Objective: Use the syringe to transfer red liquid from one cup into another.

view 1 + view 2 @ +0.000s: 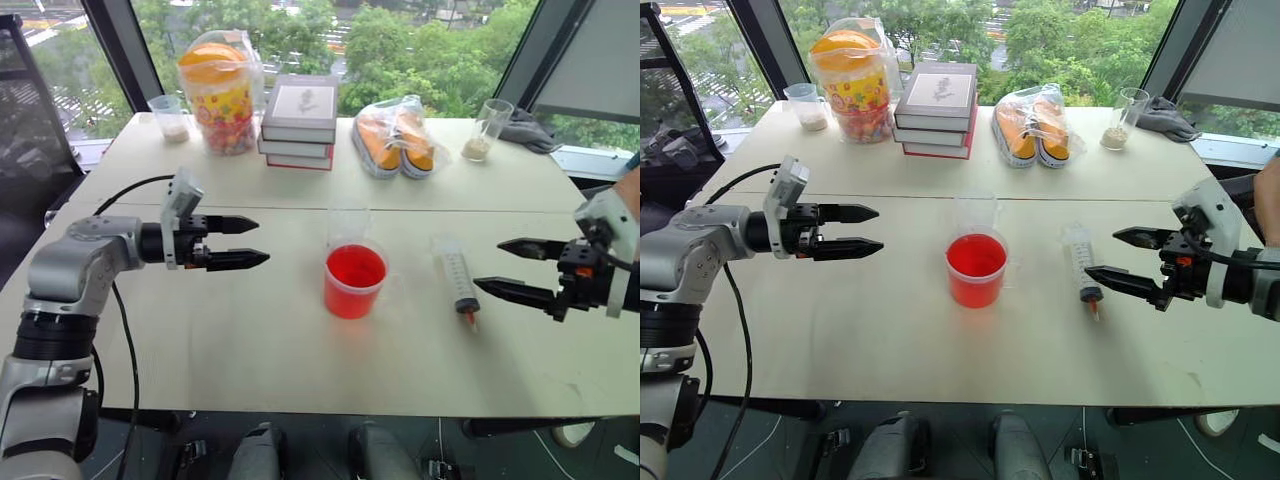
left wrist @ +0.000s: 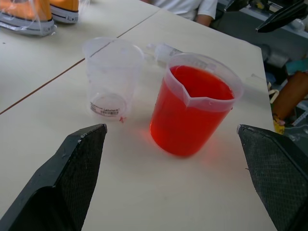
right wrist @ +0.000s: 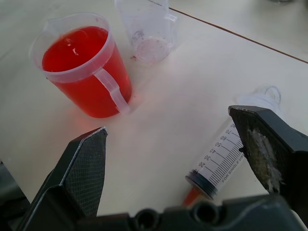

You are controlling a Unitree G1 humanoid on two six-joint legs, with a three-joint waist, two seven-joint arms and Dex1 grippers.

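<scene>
- L gripper (image 1: pixel 252 243): fingers wide apart, holding nothing, touching nothing; hangs above the table (image 1: pixel 250 350), pointing at the red cup from the robot's left.
- R gripper (image 1: pixel 512 268): fingers also spread wide, empty; hangs just right of the syringe, not touching it.
- Syringe (image 1: pixel 456 276): 1x, lying flat on table betw. red cup and R gripper, orange-red tip toward the robot, plunger end away. Barrel looks clear; black scale marks legible in R wrist view.
- Red cup (image 1: pixel 354 281): 1x, upright, mid-table, w/ pour spout and side handle. Holds red liquid (image 1: pixel 355 267), filled most of the way up.
- Slim clear cup (image 1: pixel 347 226): 1x, upright, just behind the red cup, close to it but apart. Nothing in it as far as can be seen; small label on its base.
- Back of table, 2 more clear vessels w/ beige grains at the bottom: small cup (image 1: pixel 170 117) far left, tall glass (image 1: pixel 487 129) far right.
- Books (image 1: pixel 300 120): stack of 3, back centre.
- Bag w/ orange-lidded jar of coloured sweets (image 1: pixel 222 92): 1x, left of books.
- Orange shoes (image 1: pixel 398 140): 1 pair in a clear bag, right of books.
- Grey cloth (image 1: pixel 532 130): 1x, past the tall glass.
- Person's sleeve (image 2: pixel 195 7) and arm at far table edge in L wrist view.
</scene>
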